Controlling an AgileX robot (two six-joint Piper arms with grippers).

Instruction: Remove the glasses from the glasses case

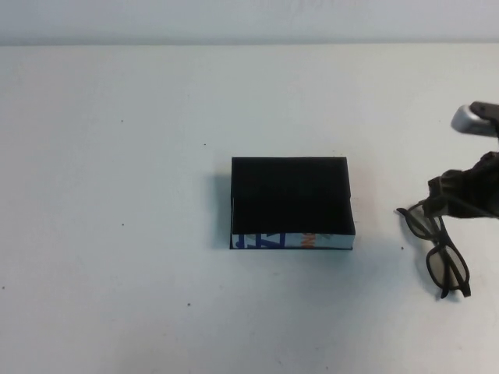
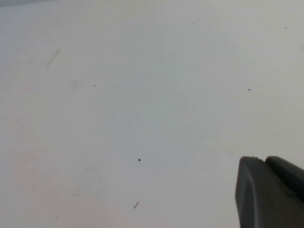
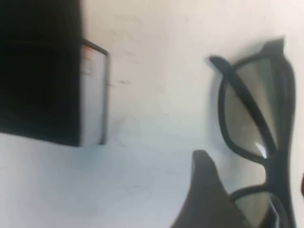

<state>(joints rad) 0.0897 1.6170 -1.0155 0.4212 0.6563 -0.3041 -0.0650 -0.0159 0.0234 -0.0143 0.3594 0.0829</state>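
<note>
The glasses (image 1: pixel 438 251) lie on the white table to the right of the glasses case (image 1: pixel 288 199), outside it; dark thick frames, greyish lenses. The case is a black box with a white printed front edge (image 1: pixel 292 241), and its black inside looks empty. My right gripper (image 1: pixel 456 199) is at the table's right edge, over the far lens of the glasses. In the right wrist view the glasses (image 3: pixel 251 109) lie between its spread fingers (image 3: pixel 204 190), with the case (image 3: pixel 42 71) beyond. My left gripper (image 2: pixel 261 161) is shut and empty over bare table, out of the high view.
The white table (image 1: pixel 117 195) spreads bare to the left and front of the case. A pale wall runs along the back edge.
</note>
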